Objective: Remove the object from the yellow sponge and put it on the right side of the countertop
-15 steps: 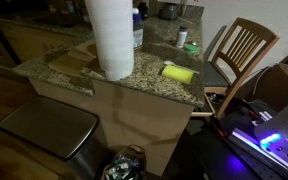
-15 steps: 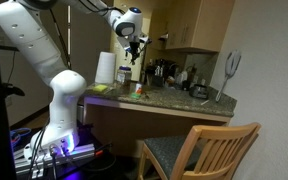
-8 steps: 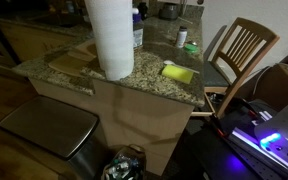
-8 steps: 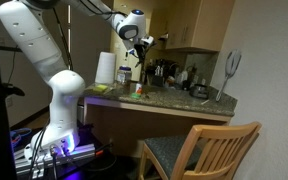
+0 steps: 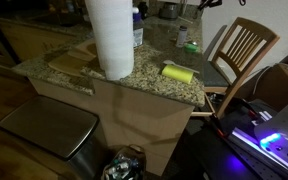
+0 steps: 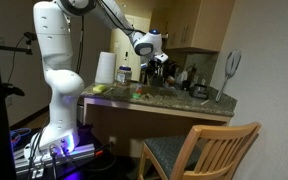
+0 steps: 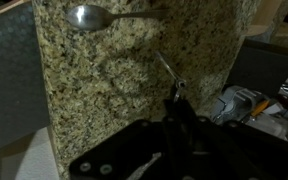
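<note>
Where the wrist view looks down past your gripper, the fingers are clenched together on the object, a thin shiny sliver that sticks out beyond the fingertips at a slant. The object is held in the air over the speckled granite worktop; it is not touching the stone. Farther along the same surface, near the top edge of the wrist view, a metal spoon lies flat with its bowl to the left and its handle running right.

In an exterior view, the gripper hangs well above the worktop, among dark kitchen items at the back of the counter that are too small to identify. The white arm rises from its base at the left and reaches across to it.

In an exterior view, the yellow sponge lies flat near the front edge of the worktop, and its top is bare. A tall white paper towel roll stands upright, well apart from the sponge. A small green-and-white item sits behind the sponge, deeper on the counter. A wooden chair stands beside the end of the counter.
</note>
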Robot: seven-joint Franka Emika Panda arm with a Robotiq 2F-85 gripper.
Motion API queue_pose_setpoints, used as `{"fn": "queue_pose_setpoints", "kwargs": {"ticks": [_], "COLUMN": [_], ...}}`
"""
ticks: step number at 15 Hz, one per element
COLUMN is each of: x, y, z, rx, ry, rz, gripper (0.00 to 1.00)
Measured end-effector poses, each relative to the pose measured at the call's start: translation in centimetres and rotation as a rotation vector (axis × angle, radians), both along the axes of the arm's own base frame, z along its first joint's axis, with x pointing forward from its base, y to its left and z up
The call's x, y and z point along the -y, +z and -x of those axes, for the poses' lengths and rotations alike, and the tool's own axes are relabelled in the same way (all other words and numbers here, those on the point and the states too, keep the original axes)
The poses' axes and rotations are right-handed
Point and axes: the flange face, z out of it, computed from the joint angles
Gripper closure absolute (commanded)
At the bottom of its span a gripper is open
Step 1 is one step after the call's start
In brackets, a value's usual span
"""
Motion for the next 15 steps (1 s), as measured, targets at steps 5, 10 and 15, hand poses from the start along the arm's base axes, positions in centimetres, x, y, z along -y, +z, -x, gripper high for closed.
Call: {"fn": "queue_pose_setpoints", "kwargs": {"ticks": [5, 10, 15], "x": [0.7, 1.0, 0.6], "y": [-2.3, -9.6, -12.7], "z": [-0.1, -2.5, -4.7], "rx": [-0.059, -0.091, -0.086], "ry": [-0.038, -0.181, -0.287], "rz": [0.017, -0.007, -0.033], "gripper": [0.97, 0.97, 0.97]}}
